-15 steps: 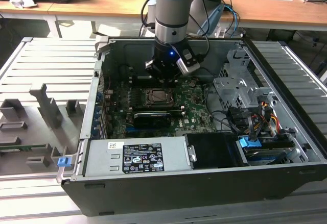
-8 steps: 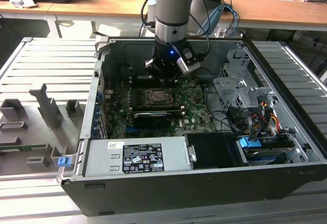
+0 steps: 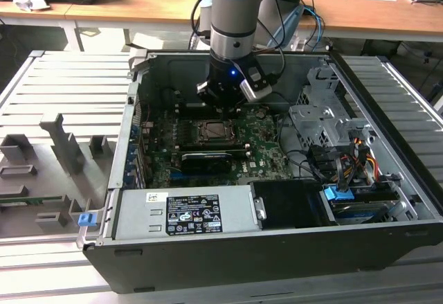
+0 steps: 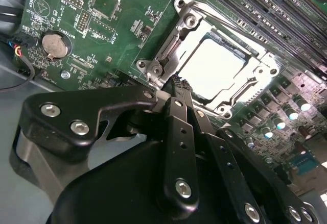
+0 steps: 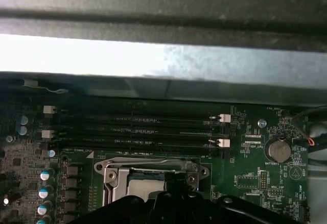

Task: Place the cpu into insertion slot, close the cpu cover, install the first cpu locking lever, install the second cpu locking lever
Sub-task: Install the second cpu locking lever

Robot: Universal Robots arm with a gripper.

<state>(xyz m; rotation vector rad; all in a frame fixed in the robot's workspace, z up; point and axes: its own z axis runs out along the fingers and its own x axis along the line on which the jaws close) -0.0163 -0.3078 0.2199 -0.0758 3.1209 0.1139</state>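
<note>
The cpu lies flat in the insertion slot on the green board, its pale metal top showing through the cut-out of the cpu cover. The cover's silver frame lies down over the chip in both wrist views. A thin wire lever runs along the socket's edge; whether it is latched I cannot tell. My gripper is shut, its black fingers meeting in a point just above the socket's corner screw. In the exterior view the gripper hangs over the socket's far edge.
Several long memory slots run beside the socket, under the case's back wall. A black expansion card lies in front of the socket, then the grey power supply. A coin battery, drive cage and cables flank it.
</note>
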